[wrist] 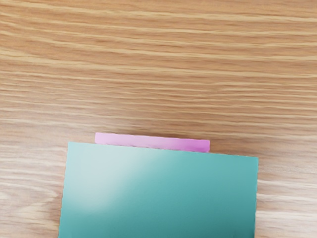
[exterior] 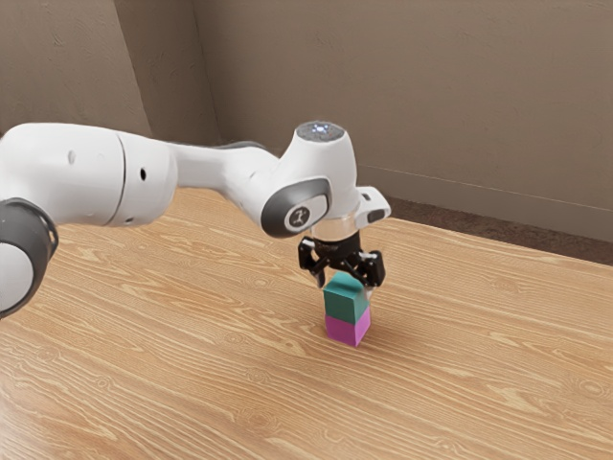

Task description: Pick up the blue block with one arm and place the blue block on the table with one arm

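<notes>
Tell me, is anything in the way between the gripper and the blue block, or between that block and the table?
Nothing visible stands between the gripper and the blue-green block. But the pink block is right under it, between it and the table straight below.

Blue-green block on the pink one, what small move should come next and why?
I'd probably secure the grip on the blue-green block before any lift: the hand is right at its top, and the block sits directly on the pink block, so lifting loosely could disturb the stack.
</notes>
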`<state>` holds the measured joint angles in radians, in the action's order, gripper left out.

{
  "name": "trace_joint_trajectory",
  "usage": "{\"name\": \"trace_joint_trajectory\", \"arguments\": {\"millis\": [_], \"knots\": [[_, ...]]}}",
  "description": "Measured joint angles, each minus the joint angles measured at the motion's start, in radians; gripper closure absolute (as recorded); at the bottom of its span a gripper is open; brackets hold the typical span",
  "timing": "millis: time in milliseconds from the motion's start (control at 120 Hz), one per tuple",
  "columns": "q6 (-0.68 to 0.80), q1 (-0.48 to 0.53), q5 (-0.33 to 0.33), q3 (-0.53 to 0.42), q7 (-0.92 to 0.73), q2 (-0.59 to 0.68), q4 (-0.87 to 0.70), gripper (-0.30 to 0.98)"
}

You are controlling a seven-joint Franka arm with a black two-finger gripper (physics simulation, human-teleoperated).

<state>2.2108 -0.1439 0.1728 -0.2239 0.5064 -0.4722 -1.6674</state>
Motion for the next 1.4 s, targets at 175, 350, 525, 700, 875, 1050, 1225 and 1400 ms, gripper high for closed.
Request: {"name": "trace_joint_trajectory", "arguments": {"millis": [175,350,525,700,875,1050,1225,1400], "knots": [[0.013,0.018,0.006,0.000,-0.007,-0.024,0.002,0.02],[0.034,0.019,0.013,0.000,-0.022,-0.038,0.007,0.02],[0.053,0.016,0.015,0.000,-0.034,-0.043,0.007,0.02],[0.071,0.014,0.016,0.000,-0.043,-0.054,0.007,0.06],[0.080,0.011,0.016,0.000,-0.050,-0.056,0.007,0.26],[0.083,0.003,0.027,0.001,-0.050,-0.044,0.010,0.33],[0.080,0.000,0.056,0.024,-0.049,0.016,0.018,0.35],[0.078,0.018,0.001,0.150,-0.088,0.015,0.036,0.36]]}}
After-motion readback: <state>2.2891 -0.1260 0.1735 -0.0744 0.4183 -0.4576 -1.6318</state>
